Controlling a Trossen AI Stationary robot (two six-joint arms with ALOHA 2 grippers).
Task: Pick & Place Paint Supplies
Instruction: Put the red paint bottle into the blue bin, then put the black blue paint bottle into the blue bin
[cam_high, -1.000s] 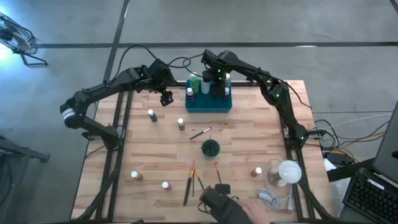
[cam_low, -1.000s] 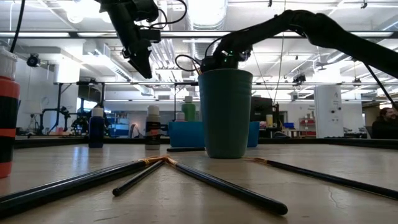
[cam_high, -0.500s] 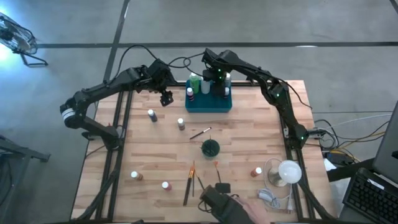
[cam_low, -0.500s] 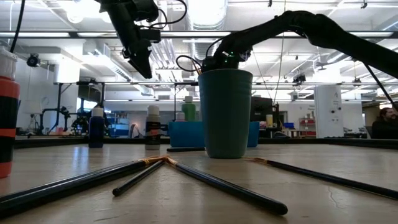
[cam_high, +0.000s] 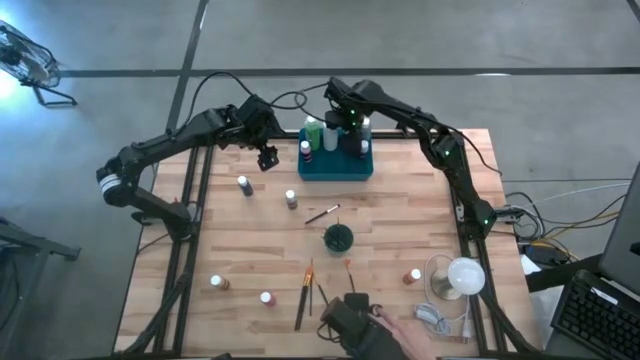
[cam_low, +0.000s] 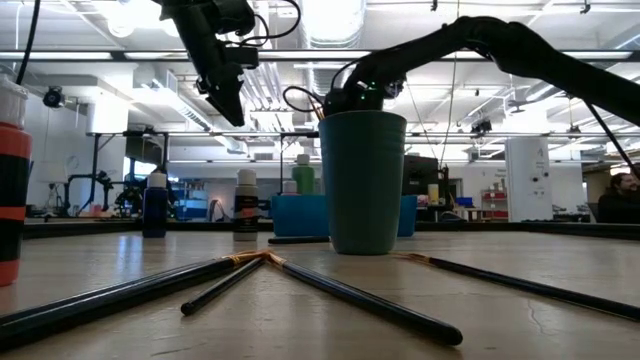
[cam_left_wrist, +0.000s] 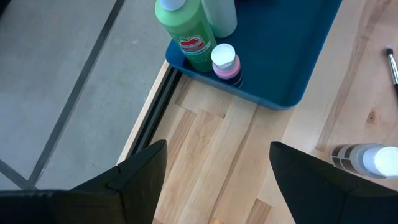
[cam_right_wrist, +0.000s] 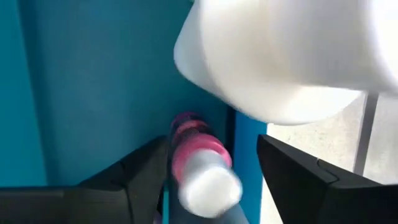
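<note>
- Over the teal tray at the tabletop's far edge, our right claw stands parted around a pink bottle inside; we judge a straight lift clears it best.
- Neighbouring bottles crowd that corner.
- Our left claw hangs wide beside the tray, over open wood.

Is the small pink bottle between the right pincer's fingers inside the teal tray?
Yes: the pink white-capped bottle stands against the teal tray wall.
</note>
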